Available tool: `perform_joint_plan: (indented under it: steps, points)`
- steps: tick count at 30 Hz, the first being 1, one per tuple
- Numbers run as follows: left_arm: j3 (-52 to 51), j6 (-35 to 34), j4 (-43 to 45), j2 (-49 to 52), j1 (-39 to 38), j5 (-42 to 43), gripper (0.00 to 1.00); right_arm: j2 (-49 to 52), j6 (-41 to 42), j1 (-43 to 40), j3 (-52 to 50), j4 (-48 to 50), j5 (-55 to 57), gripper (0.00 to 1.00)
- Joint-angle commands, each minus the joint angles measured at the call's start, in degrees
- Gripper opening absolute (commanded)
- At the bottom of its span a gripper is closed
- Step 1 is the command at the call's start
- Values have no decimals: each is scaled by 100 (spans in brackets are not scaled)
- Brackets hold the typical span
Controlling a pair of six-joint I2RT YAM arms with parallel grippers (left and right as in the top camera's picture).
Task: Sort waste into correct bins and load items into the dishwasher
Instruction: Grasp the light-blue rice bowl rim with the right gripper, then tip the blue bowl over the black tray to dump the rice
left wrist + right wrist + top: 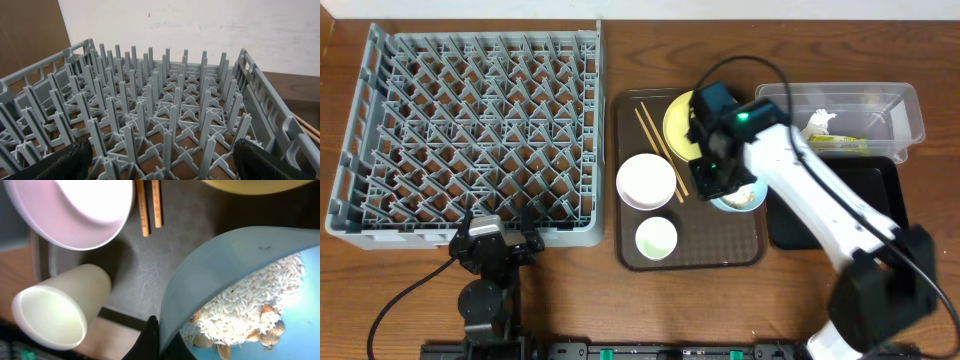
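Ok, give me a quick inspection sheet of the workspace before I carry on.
Surface: wooden table, brown tray at its middle.
Job's things: dish rack holds nothing; yellow plate, white bowl, white cup and chopsticks lie on the brown tray; light blue bowl holds rice; clear tub holds paper scraps and a green wrapper; black tray partly hidden under the right arm.
Clutter: nothing seen.
Claws: left claw open, at the rack's near edge; right claw shut on the light blue bowl's rim.
Cables: black cable trails from the left arm; second cable arcs over the right arm.
Surroundings: pale wall behind the rack.
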Motion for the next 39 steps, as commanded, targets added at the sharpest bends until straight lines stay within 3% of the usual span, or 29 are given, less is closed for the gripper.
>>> perform_joint_plan:
  steps: [1,8,19,29,39]
  points:
    - [-188,81,-81,-37,13,-7,91,-498,-87,-407,125,-92,-293,1]
    - [-188,81,-81,-37,13,-7,91,-1106,-595,-1626,-522,-13,-817,1]
    - [-188,81,-83,-37,13,-7,91,-1248,-2094,-3866,-2203,1071,-3952,1]
    - [-188,81,-83,-37,13,-7,91,-1246,-2164,-5525,-3469,2297,-5949,1]
    - [-188,81,-81,-37,13,-7,91,-1241,-2164,-6603,-3919,2483,-7110,1]
